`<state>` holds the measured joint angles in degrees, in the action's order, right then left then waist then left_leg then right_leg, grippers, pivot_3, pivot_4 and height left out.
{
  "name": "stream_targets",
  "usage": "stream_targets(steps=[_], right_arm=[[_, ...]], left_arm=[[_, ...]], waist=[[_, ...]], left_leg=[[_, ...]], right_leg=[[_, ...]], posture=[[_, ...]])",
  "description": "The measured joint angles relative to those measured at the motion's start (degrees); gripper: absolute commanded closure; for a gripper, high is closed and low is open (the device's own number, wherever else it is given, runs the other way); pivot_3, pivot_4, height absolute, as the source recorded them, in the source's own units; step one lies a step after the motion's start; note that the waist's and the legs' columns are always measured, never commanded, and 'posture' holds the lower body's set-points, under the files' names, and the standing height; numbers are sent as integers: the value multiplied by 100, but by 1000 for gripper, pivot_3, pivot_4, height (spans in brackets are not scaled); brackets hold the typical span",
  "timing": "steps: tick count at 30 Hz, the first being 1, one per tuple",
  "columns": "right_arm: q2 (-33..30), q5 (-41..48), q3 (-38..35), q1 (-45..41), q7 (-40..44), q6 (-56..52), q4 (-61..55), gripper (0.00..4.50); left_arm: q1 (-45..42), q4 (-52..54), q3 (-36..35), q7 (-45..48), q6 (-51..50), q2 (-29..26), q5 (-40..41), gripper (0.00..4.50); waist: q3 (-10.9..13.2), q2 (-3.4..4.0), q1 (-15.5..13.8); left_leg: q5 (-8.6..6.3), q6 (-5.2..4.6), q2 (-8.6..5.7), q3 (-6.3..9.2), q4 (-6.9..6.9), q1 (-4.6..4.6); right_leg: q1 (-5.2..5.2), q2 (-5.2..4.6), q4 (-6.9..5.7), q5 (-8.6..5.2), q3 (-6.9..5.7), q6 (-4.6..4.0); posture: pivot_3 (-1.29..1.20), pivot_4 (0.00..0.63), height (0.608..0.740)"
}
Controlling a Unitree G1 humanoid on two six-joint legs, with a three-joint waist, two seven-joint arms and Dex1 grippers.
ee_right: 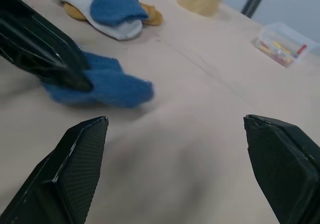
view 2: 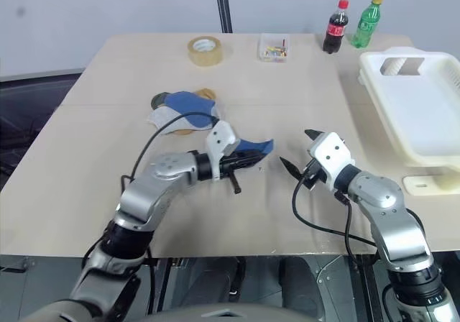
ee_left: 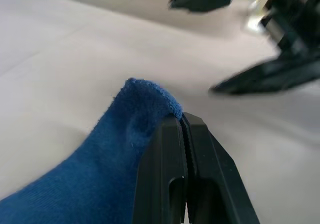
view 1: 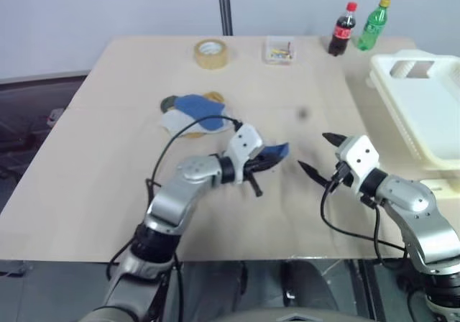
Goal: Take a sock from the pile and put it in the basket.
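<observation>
The left pincer [view 1: 267, 161] grips a blue sock [view 1: 277, 151], facing the spread right pincer [view 1: 321, 154]. Beyond the right pincer, the white basket [view 1: 431, 146] holds nothing; the pile [view 1: 192, 113] lies behind the left.

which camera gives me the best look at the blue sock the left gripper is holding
The right wrist view: the blue sock lies open to it, bunched, pinched at one end by the left gripper. The left wrist view shows a large part of it beside the shut fingers, cut off by the frame. The eye views show it partly hidden.
</observation>
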<state>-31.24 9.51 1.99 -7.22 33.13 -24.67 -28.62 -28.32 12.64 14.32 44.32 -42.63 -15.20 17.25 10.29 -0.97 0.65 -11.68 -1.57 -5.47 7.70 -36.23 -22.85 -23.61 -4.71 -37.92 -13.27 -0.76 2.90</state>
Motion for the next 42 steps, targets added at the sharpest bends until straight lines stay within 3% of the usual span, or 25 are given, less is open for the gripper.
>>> stream_targets(steps=[4, 10, 13, 17, 20, 22, 26, 29, 32, 39, 40, 42], right_arm=[[0, 0, 2, -3, -5, -129, -34, 0], [37, 10, 1, -14, -45, -160, -52, 0], [35, 58, -3, 13, 25, -120, -51, 0], [-92, 379, -92, 147, 343, -98, -80, 0], [-239, 551, -206, 308, 521, -92, -216, 0], [-263, 593, -266, 361, 527, -88, -267, 0], [-261, 645, -297, 512, 506, -85, -345, 0], [-247, 653, -319, 749, 454, 5, -520, 0], [-246, 642, -333, 818, 380, 31, -550, 0], [-248, 605, -419, 912, 261, 98, -645, 0], [-249, 600, -419, 920, 255, 103, -646, 0], [-250, 598, -419, 920, 253, 106, -648, 0]], left_arm=[[-6, 32, -80, -94, -162, -38, 136, 1684], [110, 229, -1370, -564, -620, -587, 551, 1684], [121, -84, -1683, -834, -756, -906, 458, 1684], [76, -756, -1423, -891, -696, -928, 271, 1684], [4, -1017, -1260, -755, -545, -919, 242, 998], [-45, -1042, -1197, -642, -478, -957, 232, 107], [-68, -1042, -1122, -505, -430, -1077, 217, 40], [-82, -1228, -685, -327, 75, -1326, -159, 40], [-113, -1507, -397, -305, 580, -1243, -477, 922], [-112, -1856, -364, -187, 1071, -871, -522, 4254], [-39, -1868, -483, -155, 1067, -787, -396, 4461], [23, -1867, -628, -122, 994, -760, -207, 4461]], waist=[[0, 0, 16], [0, 0, -1], [0, 1, -12], [1, 0, -127], [1, -1, -152], [1, -1, -146], [1, 0, -118], [0, 1, -142], [0, 0, -156], [-1, 1, -151], [-1, 1, -148], [-1, 1, -140]], left_leg=[[0, 1, 13, -2, 0, 2], [-1, 2, 15, -3, 0, 2], [-1, 2, 13, -4, 0, 2], [-3, -2, 6, -2, -5, -2], [-5, -4, 6, 0, -5, -6], [-6, -3, 8, -1, -5, -6], [-7, -2, 11, -3, -4, -4], [-8, -1, 9, -4, -3, -4], [-10, -5, 5, -4, -5, -4], [-11, -7, 5, -2, -6, -4], [-11, -7, 5, -2, -6, -4], [-11, -7, 6, -3, -6, -4]], right_leg=[[-2, 5, 0, 3, 9, -7], [-3, 12, 1, 1, 12, -3], [-2, 12, 2, 3, 11, -5], [0, 8, 6, 13, 10, -17], [0, 4, 8, 13, 12, -17], [0, -5, 9, 13, 13, -17], [-4, -15, 7, 12, 14, -16], [-3, -18, 8, 12, 14, -16], [1, -24, 10, 8, 14, -7], [1, -25, 9, 3, 12, 1], [1, -25, 9, 3, 12, 1], [0, -24, 9, 3, 12, 1]], posture=[[0, 150, 740], [0, 150, 740], [0, 150, 740], [0, 150, 740], [0, 150, 740], [0, 150, 740], [0, 150, 740], [0, 150, 740], [0, 150, 740], [0, 150, 740], [0, 150, 740], [0, 150, 740]])
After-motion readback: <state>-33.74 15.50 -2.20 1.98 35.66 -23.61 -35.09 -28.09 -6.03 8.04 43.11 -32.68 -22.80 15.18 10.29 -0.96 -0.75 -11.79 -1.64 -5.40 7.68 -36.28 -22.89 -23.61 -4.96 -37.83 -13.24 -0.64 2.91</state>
